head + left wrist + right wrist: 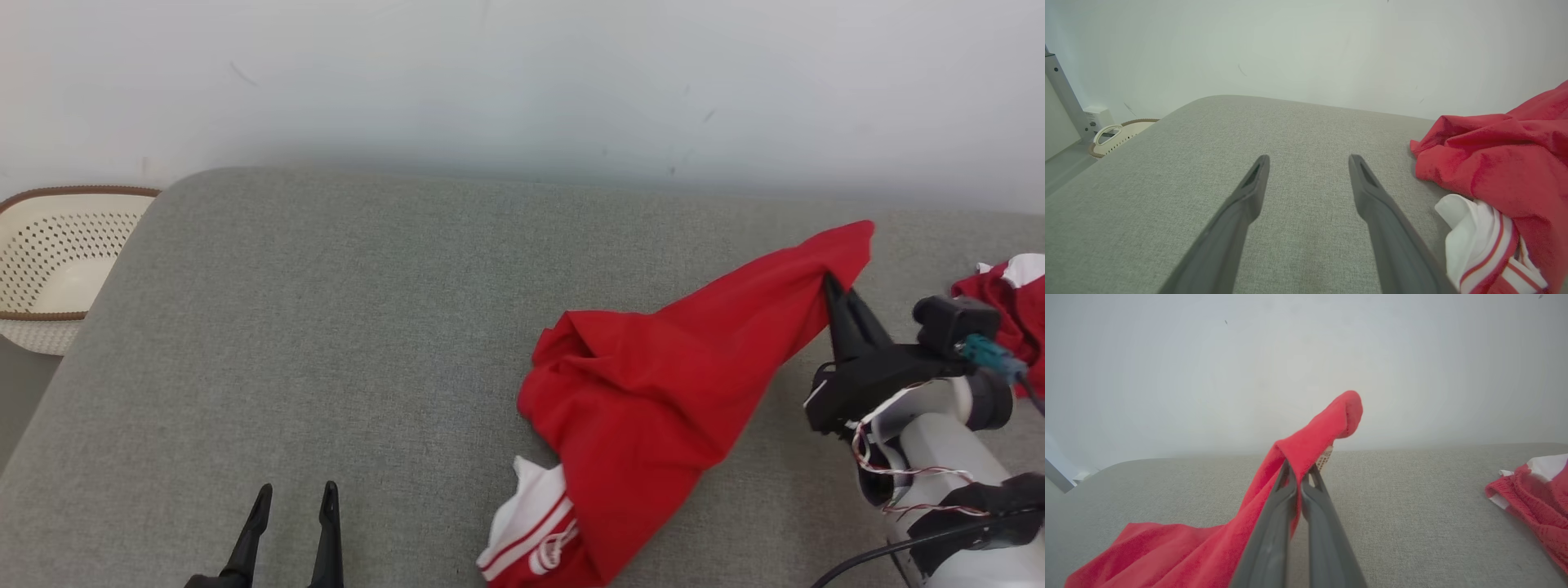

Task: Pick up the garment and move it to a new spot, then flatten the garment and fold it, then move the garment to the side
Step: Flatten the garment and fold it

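no legible text anywhere, white emblem point(553, 552) on the garment point(653, 392) unreadable

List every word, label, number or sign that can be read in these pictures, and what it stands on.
No text reads clearly.
White emblem low on the red fabric garment: too blurred to read.
Small pale tag on that garment, beside the right gripper: marks too small to read.

Left gripper point(296, 490) and right gripper point(833, 286) are built of long dark fingers; the pale grey forearm point(939, 441) is draped with red-and-white wires point(898, 471) (teal connector point(984, 351) above).
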Robot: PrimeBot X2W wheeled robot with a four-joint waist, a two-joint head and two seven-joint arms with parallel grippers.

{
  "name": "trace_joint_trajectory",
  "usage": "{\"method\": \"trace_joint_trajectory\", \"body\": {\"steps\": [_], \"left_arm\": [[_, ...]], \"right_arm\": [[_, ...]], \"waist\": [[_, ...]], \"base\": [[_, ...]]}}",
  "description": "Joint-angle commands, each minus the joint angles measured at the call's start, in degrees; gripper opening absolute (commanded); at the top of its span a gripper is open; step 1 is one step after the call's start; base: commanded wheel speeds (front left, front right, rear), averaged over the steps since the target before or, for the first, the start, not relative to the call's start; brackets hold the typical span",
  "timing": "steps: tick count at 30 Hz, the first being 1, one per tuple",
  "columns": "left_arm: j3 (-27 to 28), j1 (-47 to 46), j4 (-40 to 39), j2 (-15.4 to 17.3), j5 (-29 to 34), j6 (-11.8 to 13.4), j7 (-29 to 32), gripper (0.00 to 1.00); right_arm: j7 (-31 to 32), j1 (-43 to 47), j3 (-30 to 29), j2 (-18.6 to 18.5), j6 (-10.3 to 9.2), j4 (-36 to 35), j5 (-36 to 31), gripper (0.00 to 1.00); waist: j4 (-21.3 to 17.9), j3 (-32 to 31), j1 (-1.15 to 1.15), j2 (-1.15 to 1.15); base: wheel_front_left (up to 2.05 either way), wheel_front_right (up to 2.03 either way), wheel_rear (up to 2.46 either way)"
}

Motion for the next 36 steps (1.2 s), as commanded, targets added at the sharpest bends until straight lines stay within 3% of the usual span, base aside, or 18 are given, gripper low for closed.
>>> {"method": "trace_joint_trajectory", "body": {"steps": [1, 7, 8, 9, 10, 20, 36], "left_arm": [[0.4, 0.9, 0.3, -0.2, 0.6, -0.3, -0.3, 1.00], [0.7, 1.2, 0.5, -0.7, 1.0, -0.8, -0.3, 1.00], [0.8, 1.1, 0.6, -0.8, 1.0, -1.0, -0.3, 1.00], [0.8, 1.1, 0.6, -0.8, 1.0, -1.0, -0.3, 1.00], [0.8, 0.9, 0.8, -0.9, 1.1, -1.1, -0.3, 1.00], [1.4, 1.4, 1.0, -1.3, 1.8, -1.9, -0.3, 1.00], [0.7, 2.5, 1.0, -1.7, 2.6, -2.9, -0.3, 1.00]], "right_arm": [[-0.1, -0.1, -1.0, -0.7, -0.01, -0.8, -0.5, 0.00], [3.0, 2.7, -3.3, 0.0, -0.01, -1.0, -1.2, 0.00], [3.6, 3.2, -3.4, -0.1, -0.01, -0.5, -1.5, 0.20], [3.6, 3.2, -3.4, -0.1, -0.01, -0.5, -1.5, 0.20], [3.5, 3.8, -3.7, 0.0, -0.01, -0.1, -2.1, 1.00], [0.8, 6.0, -7.5, -0.1, -0.01, -1.4, -8.1, 1.00], [-0.1, 22.1, -10.2, 5.2, -0.01, -19.6, -9.9, 1.00]], "waist": [[0.0, -0.2, 0.00, 0.00], [0.1, -0.6, 0.00, 0.00], [0.2, -0.7, 0.00, 0.00], [0.2, -0.7, 0.00, 0.00], [0.3, -0.7, 0.00, 0.00], [-0.9, -1.5, 0.00, 0.00], [-4.4, -3.3, 0.00, 0.00]], "base": [[0.00, 0.00, 0.00], [0.00, 0.00, 0.00], [0.00, 0.00, 0.00], [0.00, 0.00, 0.00], [0.00, 0.00, 0.00], [0.00, 0.00, 0.00], [0.00, 0.00, 0.00]]}}
